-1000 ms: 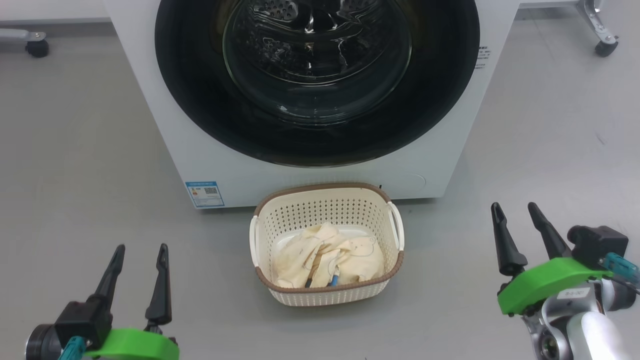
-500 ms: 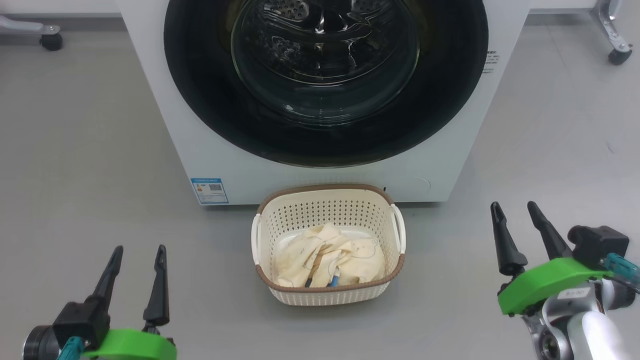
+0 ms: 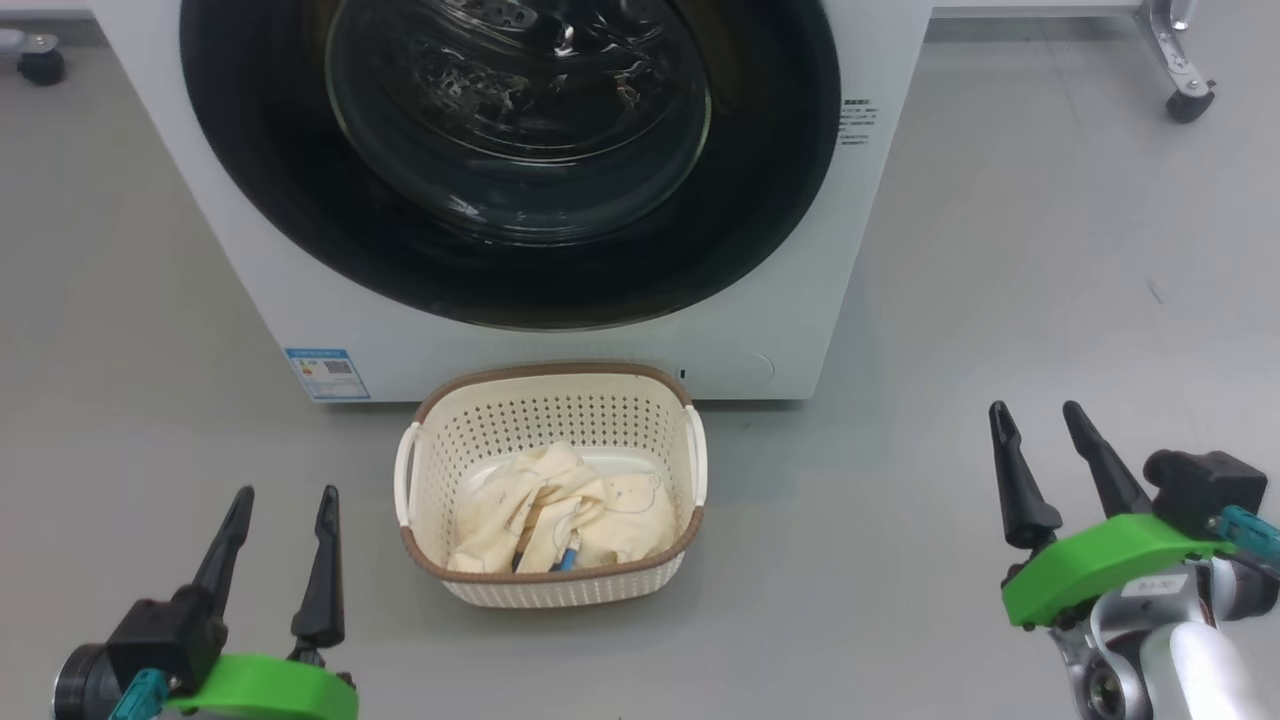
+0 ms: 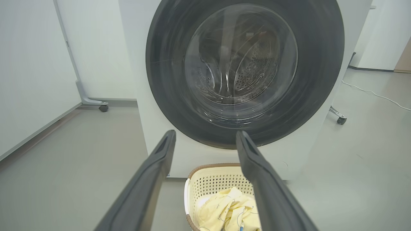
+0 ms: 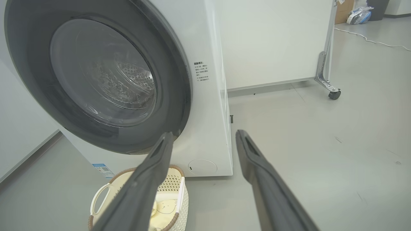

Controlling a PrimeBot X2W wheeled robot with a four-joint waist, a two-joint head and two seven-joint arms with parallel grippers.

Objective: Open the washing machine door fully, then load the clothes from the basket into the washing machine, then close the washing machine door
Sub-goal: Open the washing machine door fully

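Rigid, glossy washing machine door (image 3: 515, 130) shut at far centre, probably best pulled at its rim. Soft, light clothes (image 3: 560, 510) fill the near basket (image 3: 545, 372). The left gripper (image 3: 285, 492) and right gripper (image 3: 1035, 405) hold their fingers apart, empty.

Left tool (image 3: 285, 492): two long tapering dark fingers (image 3: 320, 585), bright green plastic bracket (image 3: 265, 688), black boxy block (image 3: 165, 638), teal connector (image 3: 140, 695).
Right tool (image 3: 1033, 408): matching dark pointed prongs (image 3: 1015, 500), green curved mount (image 3: 1100, 565), black housing (image 3: 1200, 480), teal plug (image 3: 1245, 525).
Right wrist: silver metal joint (image 3: 1085, 660), small white printed label (image 3: 1150, 587), glossy white forearm shell (image 3: 1195, 670).
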